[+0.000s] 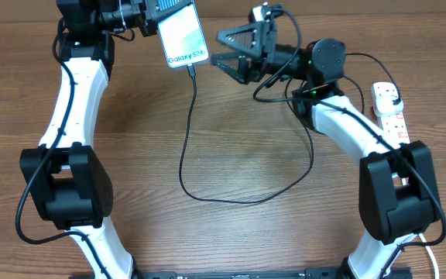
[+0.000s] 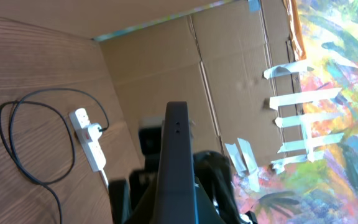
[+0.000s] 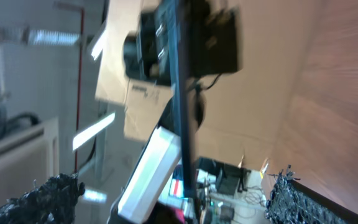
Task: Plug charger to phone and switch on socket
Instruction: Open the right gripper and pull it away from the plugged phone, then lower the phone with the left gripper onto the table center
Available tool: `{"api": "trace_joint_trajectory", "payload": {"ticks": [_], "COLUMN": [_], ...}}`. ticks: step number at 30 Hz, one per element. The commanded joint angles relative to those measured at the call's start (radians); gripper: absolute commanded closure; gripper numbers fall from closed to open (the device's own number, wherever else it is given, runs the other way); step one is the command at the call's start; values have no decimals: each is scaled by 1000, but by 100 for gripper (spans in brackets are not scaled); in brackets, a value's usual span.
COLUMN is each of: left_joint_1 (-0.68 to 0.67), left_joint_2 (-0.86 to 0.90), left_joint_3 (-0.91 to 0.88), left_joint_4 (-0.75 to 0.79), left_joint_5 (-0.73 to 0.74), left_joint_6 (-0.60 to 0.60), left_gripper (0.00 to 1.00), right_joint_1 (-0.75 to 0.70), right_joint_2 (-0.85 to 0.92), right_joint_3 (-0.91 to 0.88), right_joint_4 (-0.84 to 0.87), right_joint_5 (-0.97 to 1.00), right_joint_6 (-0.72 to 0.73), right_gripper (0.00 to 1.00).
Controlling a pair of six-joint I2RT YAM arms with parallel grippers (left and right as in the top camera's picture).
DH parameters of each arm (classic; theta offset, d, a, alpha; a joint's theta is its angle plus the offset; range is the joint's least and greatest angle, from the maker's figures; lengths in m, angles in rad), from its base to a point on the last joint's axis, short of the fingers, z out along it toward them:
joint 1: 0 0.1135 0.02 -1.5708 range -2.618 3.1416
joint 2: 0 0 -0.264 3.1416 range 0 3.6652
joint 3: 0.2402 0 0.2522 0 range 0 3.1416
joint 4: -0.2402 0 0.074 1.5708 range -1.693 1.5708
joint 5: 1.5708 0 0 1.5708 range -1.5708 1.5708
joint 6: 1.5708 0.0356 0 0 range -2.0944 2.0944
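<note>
My left gripper (image 1: 142, 17) is shut on the phone (image 1: 181, 34) and holds it up at the back of the table, with the bright screen facing up. The charger (image 1: 186, 147) is a thin black cable. Its tip meets the phone's lower edge, and it loops over the table toward the white socket (image 1: 390, 113) at the right edge. To the right of the phone's lower end, my right gripper (image 1: 228, 49) stands open, holding nothing. The left wrist view shows the phone (image 2: 176, 155) edge-on, the socket (image 2: 89, 140) and the cable loop (image 2: 11, 146). In the right wrist view the phone (image 3: 180, 93) is a dark strip between my spread fingertips (image 3: 48, 194).
A cardboard wall (image 2: 166, 68) stands behind the table. The right arm's own black wires (image 1: 300, 85) hang near its wrist. The wooden table (image 1: 246, 155) lies bare inside the cable loop.
</note>
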Motion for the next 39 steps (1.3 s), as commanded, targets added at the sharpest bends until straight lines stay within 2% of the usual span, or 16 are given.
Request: {"api": "trace_joint_trajectory", "payload": {"ticks": [1,15,23,29,35,39], "left_joint_1": [7,6,4,-3,-26,-44], "left_joint_2": [-17,-17,-17,-17,-17,-17], "left_joint_3": [19,19,19,18,18,18], "left_joint_4": [8,-41,-77,-142,-262,-418], "left_joint_5": [16,19,23,23,23,15], "left_joint_6": [14,34,83,150,277,403], "left_gripper": [95,96,96,96,96,96], "right_joint_1": [-42,-82,-100,-127,-163,-180], "right_joint_2": [-25,-25,-36,-115,-251,-343], "right_joint_3": [14,14,14,14,14,14], "right_joint_4": [-60,-853,-1159,-1380,-1527,-1589], "right_joint_5": [13,56,188,351,517,610], "right_joint_6": [-64,-586,-768,-895,-959,-977], "right_gripper": [0,0,0,0,0,1]}}
